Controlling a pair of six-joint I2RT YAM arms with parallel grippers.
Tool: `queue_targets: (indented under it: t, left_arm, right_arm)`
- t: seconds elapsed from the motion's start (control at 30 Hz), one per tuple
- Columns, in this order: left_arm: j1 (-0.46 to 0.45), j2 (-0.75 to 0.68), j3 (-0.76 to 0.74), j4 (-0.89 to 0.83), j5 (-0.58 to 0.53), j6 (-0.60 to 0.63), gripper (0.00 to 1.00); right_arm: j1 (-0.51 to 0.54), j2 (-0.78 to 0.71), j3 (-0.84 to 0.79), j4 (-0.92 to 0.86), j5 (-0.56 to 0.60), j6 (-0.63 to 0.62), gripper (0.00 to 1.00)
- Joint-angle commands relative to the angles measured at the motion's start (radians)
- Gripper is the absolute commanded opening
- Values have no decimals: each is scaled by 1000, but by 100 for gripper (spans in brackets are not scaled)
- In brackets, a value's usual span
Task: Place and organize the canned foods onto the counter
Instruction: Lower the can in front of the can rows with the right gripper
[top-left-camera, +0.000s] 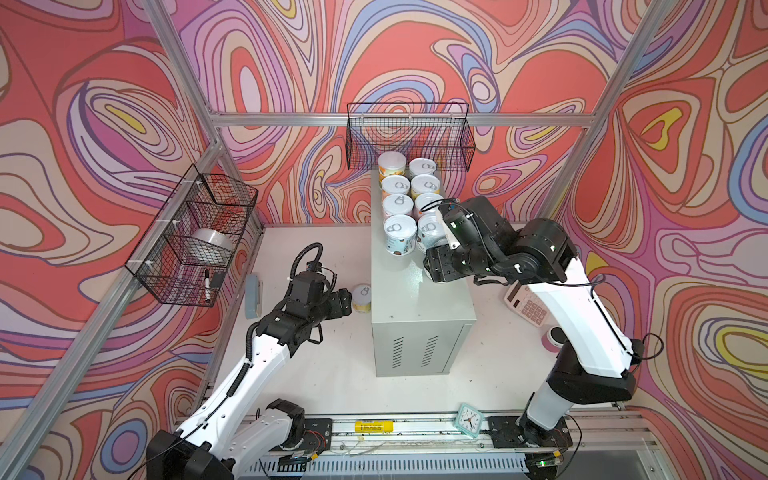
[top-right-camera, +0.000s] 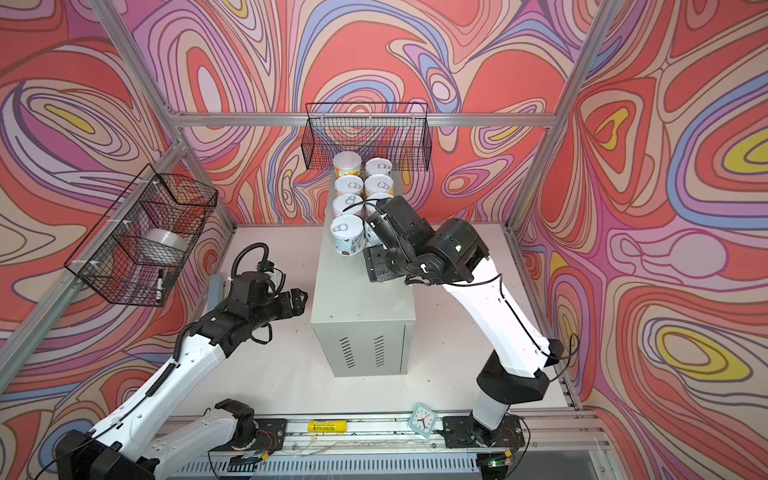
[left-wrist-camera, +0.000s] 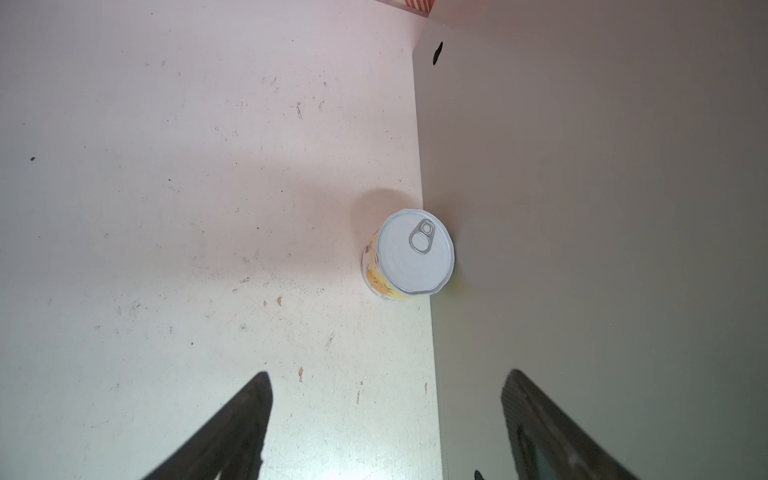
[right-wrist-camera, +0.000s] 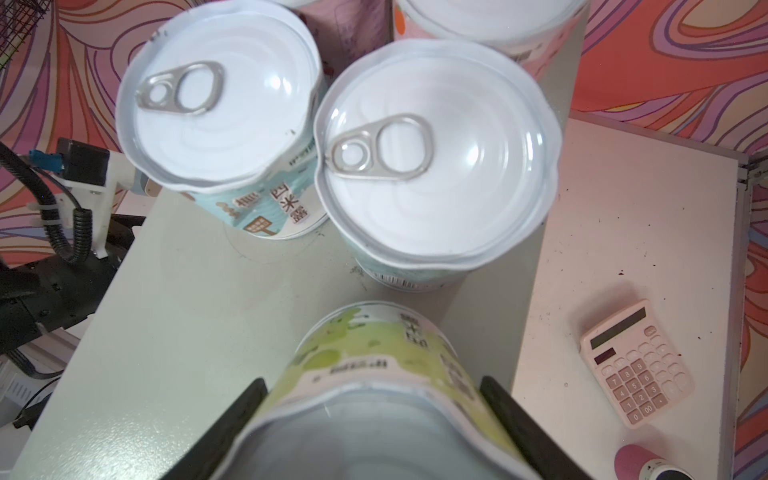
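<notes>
Several canned foods stand in two columns at the far end of the grey counter. My right gripper is shut on a green-labelled can, held over the counter just in front of the nearest two cans. In both top views the gripper hides this can. A yellow-labelled can stands upright on the white table against the counter's left wall. My left gripper is open, a short way from that can and not touching it.
A pink calculator and a small pink cylinder lie right of the counter. Wire baskets hang on the back wall and left wall. A grey stapler lies at the left; a clock and yellow battery are on the front rail.
</notes>
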Motion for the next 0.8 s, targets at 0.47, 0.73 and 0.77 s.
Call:
queue_targets:
  t: [0.47, 0.73, 0.77]
  left_arm:
    - [-4, -15, -14, 21, -31, -4, 88]
    - [-4, -12, -12, 15, -35, -5, 88]
    - [-4, -11, -11, 14, -31, -6, 88]
  right_arm:
    - [8, -10, -13, 75, -1, 11, 91]
    - [6, -49, -46, 99, 20, 24, 91]
    - [6, -54, -50, 100, 26, 28, 91]
